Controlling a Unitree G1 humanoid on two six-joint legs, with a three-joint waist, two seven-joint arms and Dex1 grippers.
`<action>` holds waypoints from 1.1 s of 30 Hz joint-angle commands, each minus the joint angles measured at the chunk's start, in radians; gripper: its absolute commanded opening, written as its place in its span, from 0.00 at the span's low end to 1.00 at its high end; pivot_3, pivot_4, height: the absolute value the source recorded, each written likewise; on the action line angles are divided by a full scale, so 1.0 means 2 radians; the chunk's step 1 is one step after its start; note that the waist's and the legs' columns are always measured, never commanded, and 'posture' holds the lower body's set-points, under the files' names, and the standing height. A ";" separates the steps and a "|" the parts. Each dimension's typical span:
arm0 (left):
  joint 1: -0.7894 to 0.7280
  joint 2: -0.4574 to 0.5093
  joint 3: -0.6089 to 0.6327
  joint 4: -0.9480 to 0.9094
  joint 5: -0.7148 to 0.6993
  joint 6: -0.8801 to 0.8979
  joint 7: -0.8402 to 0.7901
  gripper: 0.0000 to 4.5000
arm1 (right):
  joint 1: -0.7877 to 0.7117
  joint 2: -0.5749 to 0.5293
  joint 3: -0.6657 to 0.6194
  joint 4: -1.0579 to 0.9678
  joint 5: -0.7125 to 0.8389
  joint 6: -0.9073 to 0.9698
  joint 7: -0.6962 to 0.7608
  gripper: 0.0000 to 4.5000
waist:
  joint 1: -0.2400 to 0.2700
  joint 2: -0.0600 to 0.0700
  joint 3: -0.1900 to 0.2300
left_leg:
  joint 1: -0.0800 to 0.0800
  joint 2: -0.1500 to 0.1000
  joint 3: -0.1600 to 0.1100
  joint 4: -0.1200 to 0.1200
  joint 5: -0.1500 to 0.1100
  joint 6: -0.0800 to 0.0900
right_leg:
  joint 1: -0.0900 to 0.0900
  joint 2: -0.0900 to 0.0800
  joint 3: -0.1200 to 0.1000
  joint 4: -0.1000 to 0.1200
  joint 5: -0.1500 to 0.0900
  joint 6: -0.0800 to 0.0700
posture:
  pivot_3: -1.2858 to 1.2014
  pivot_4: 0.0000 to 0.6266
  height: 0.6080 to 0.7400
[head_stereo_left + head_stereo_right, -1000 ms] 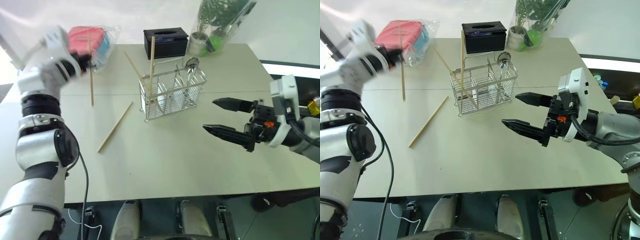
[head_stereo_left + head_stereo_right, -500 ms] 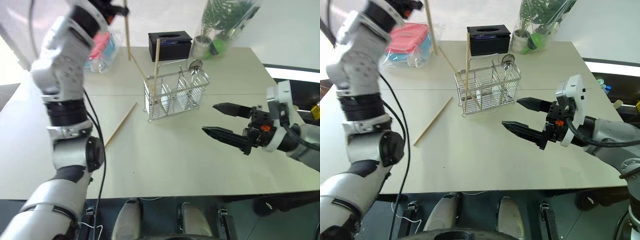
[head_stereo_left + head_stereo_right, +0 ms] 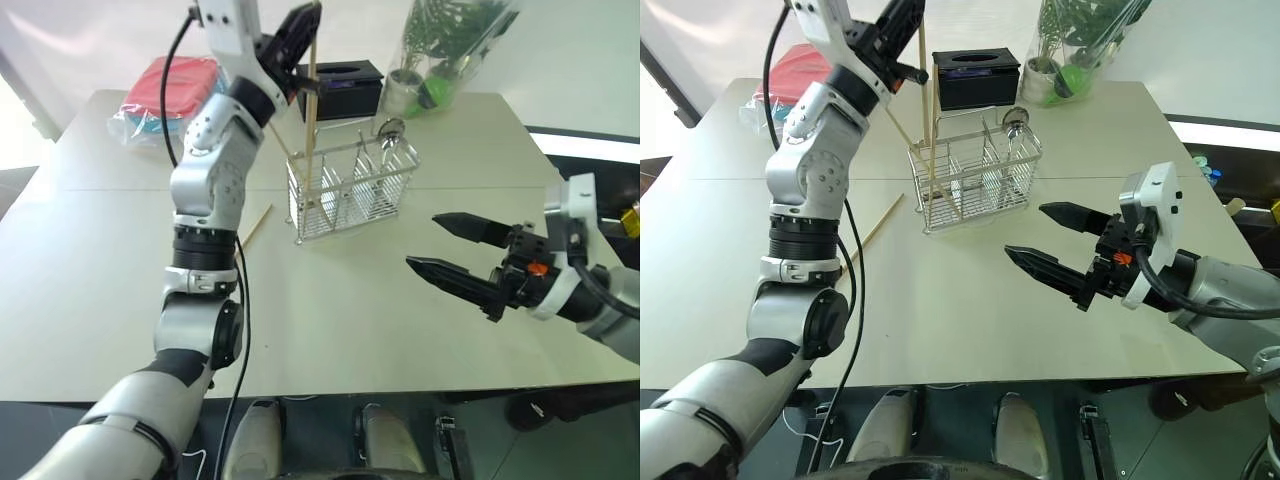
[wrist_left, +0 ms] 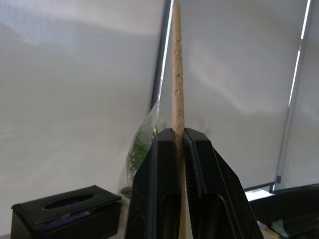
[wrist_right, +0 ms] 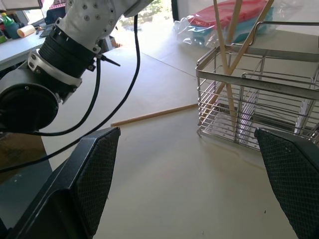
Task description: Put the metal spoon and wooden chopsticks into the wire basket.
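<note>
Left hand (image 3: 305,20) raised, clamped shut; right hand (image 3: 448,243) low — spread wide.

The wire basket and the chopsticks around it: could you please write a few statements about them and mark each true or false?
1. The left claw is shut on a wooden chopstick. True.
2. The right claw grips the metal spoon. False: it hangs open and empty; the spoon stands in the wire basket.
3. One chopstick on the table lies beside the basket. True.
4. The basket holds no chopsticks. False: chopsticks in the basket lean inside it.
5. The black tissue box stands behind the basket. True.
</note>
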 commanded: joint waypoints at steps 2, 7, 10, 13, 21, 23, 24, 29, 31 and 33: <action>0.024 -0.006 -0.018 -0.015 0.014 -0.017 -0.006 0.01 | -0.003 -0.009 -0.018 -0.007 0.019 -0.017 -0.012 1.00 | 0.000 0.000 0.000 | 0.000 0.000 0.000 0.000 0.000 0.000 | 0.000 0.000 0.000 0.000 0.000 0.000 | 0.52 0.24 0.77; 0.045 -0.014 -0.028 -0.019 0.023 -0.026 0.001 0.01 | -0.010 -0.015 -0.013 -0.001 0.025 -0.022 -0.018 1.00 | 0.001 0.000 0.000 | 0.000 0.000 0.000 0.000 0.000 0.000 | 0.000 0.000 0.000 0.000 0.000 0.000 | 0.52 0.24 0.77; 0.073 -0.022 -0.039 -0.027 0.033 -0.031 0.003 0.01 | -0.016 -0.017 -0.009 0.003 0.026 -0.023 -0.020 1.00 | 0.001 0.000 0.000 | 0.000 0.000 0.000 0.000 0.000 0.000 | 0.000 0.000 0.000 0.000 0.000 0.000 | 0.52 0.24 0.77; 0.091 -0.027 -0.043 -0.035 0.036 -0.028 0.007 0.08 | -0.022 -0.020 -0.008 0.007 0.029 -0.022 -0.022 1.00 | 0.001 0.000 0.000 | 0.000 0.000 0.000 0.000 0.000 0.000 | 0.000 0.000 0.000 0.000 0.000 0.000 | 0.52 0.24 0.77; 0.086 -0.018 -0.034 -0.054 0.022 -0.003 0.013 0.93 | -0.031 -0.023 -0.001 0.016 0.031 -0.021 -0.023 1.00 | 0.001 0.000 0.000 | 0.000 0.000 0.000 0.001 0.000 0.001 | 0.000 0.000 0.000 0.000 0.000 0.000 | 0.52 0.24 0.77; 0.072 -0.008 -0.027 -0.059 0.015 0.012 0.013 0.98 | -0.034 -0.022 0.003 0.019 0.029 -0.022 -0.021 1.00 | 0.000 0.000 0.000 | 0.000 0.000 0.000 0.001 0.000 0.001 | 0.000 0.000 0.000 0.000 0.000 0.000 | 0.52 0.24 0.77; 0.054 0.002 -0.018 -0.061 0.007 0.027 0.016 0.98 | -0.036 -0.022 0.006 0.020 0.026 -0.022 -0.020 1.00 | 0.000 0.000 0.000 | 0.000 0.000 0.000 0.001 0.000 0.001 | 0.000 0.000 0.000 0.000 0.000 0.000 | 0.52 0.24 0.77; -0.036 0.081 0.022 -0.050 -0.010 0.094 0.026 0.98 | -0.046 -0.016 0.024 0.027 0.015 -0.024 -0.017 1.00 | -0.002 0.000 0.000 | -0.001 0.000 0.000 0.001 0.000 0.001 | -0.001 0.000 0.000 0.000 0.000 0.000 | 0.52 0.24 0.77; -0.057 0.118 0.032 -0.029 -0.007 0.119 0.026 0.98 | -0.050 -0.013 0.029 0.029 0.012 -0.026 -0.016 1.00 | -0.002 0.001 0.000 | -0.001 0.000 0.000 0.001 -0.001 0.002 | 0.000 0.000 0.000 0.000 0.000 0.000 | 0.52 0.24 0.77; -0.075 0.159 0.039 0.002 0.002 0.144 0.024 0.98 | -0.051 -0.009 0.034 0.031 0.008 -0.028 -0.014 1.00 | -0.001 0.002 -0.001 | 0.000 0.000 0.000 0.000 -0.001 0.002 | 0.000 0.000 0.000 0.000 0.000 0.001 | 0.52 0.24 0.77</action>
